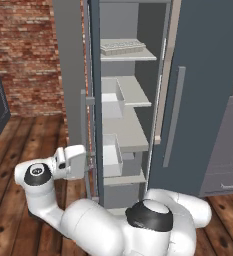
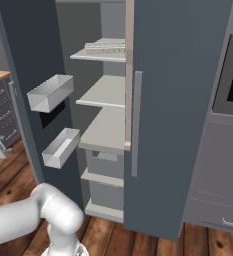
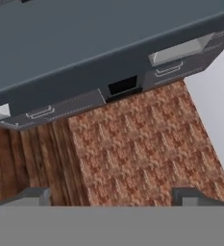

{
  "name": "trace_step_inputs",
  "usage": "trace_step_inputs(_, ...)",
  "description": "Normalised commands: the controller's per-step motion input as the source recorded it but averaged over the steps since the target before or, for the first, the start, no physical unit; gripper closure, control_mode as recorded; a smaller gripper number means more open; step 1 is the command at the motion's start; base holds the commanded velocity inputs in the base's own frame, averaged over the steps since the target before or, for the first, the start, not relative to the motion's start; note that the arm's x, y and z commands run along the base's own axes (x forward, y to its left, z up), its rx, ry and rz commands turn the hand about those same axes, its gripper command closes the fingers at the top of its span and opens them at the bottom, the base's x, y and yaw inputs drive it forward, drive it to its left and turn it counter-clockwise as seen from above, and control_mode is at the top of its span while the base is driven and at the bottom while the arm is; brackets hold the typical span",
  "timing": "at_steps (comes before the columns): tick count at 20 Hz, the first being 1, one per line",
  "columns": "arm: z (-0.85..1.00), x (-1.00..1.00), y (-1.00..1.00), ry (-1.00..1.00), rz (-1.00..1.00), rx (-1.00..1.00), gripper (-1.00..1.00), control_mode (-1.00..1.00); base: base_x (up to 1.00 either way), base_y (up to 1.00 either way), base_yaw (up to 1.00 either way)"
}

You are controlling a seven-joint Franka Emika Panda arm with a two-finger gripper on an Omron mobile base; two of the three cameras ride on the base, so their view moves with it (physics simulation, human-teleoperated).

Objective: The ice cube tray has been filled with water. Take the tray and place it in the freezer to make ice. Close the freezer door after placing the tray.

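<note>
- One tall slate-blue refrigerator stands against a brick wall (image 1: 23,55), its left compartment, the freezer (image 1: 125,130), open to show grey shelves stacked one above another.
- Freezer door (image 2: 23,90), hinged at the freezer's left edge, is swung wide open; from the right base view its inner face carries two white bins (image 2: 50,92), one above the other.
- Right of the freezer, the plain refrigerator door (image 2: 178,110) is shut, with a long grey handle.
- Robot arm's white wrist (image 1: 70,162) sits low, just left of the freezer's lower shelves and close to the open door's edge.
- Ice cube tray (image 1: 122,47) lies flat on the freezer's upper shelf, its grid of cells facing up.
- Gripper (image 3: 113,197) fingertips stand wide apart with nothing between them, in front of brick wall and wood floor.
</note>
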Motion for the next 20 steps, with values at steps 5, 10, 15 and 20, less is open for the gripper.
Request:
trace_step_inputs(5, -0.19, 0.07, 0.0, 0.0, 0.0, 0.0, -1.0, -1.0, 0.0, 0.0, 0.0)
trace_step_inputs(10, -0.17, 0.06, 0.0, 0.11, 0.0, 0.0, -1.0, -1.0, 0.0, 0.0, 0.0)
trace_step_inputs(15, -0.14, 0.0, 0.03, 0.22, 0.03, 0.0, -1.0, -1.0, 0.0, 0.0, 0.0)
trace_step_inputs(20, -0.08, 0.0, 0.19, 0.23, 0.09, -0.01, -1.0, -1.0, 0.0, 0.0, 0.0)
